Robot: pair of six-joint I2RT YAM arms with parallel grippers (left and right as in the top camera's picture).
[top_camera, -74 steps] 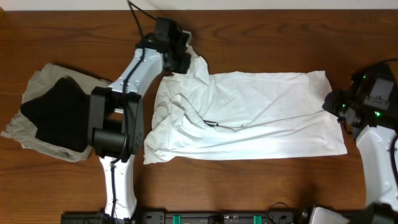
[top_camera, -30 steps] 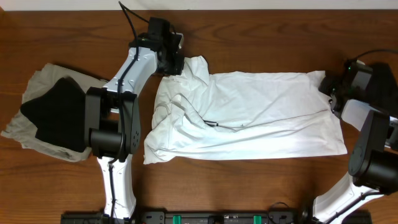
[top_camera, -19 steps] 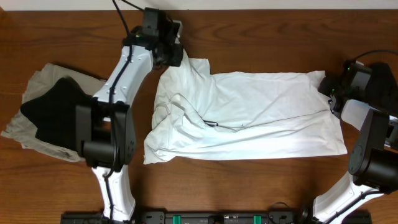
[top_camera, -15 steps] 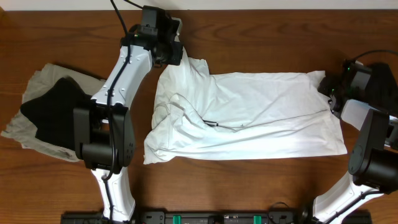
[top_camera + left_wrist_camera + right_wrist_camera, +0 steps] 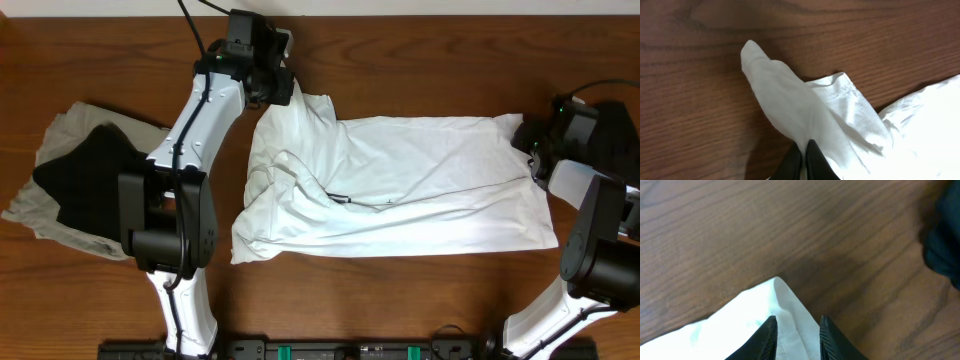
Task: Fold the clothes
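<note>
The clothes are a large white wrinkled garment point(image 5: 400, 185) spread across the middle of the table and a beige and black pile point(image 5: 80, 185) at the left. My left gripper point(image 5: 277, 92) is at the garment's far left corner. In the left wrist view it point(image 5: 803, 150) is shut on the white fabric point(image 5: 790, 100), whose pointed end is held up above the wood. My right gripper point(image 5: 531, 150) is at the far right corner. Its fingers point(image 5: 768, 332) stand apart, open, over the white corner point(image 5: 780, 297).
The wooden table point(image 5: 420, 60) shows bare at the back and along the front. A dark shape point(image 5: 945, 240) fills the right edge of the right wrist view. The arm bases point(image 5: 190, 320) stand at the front edge.
My left gripper has lifted the white corner a little higher, then held still. The right gripper, earlier higher up, now sits at the far right corner.
</note>
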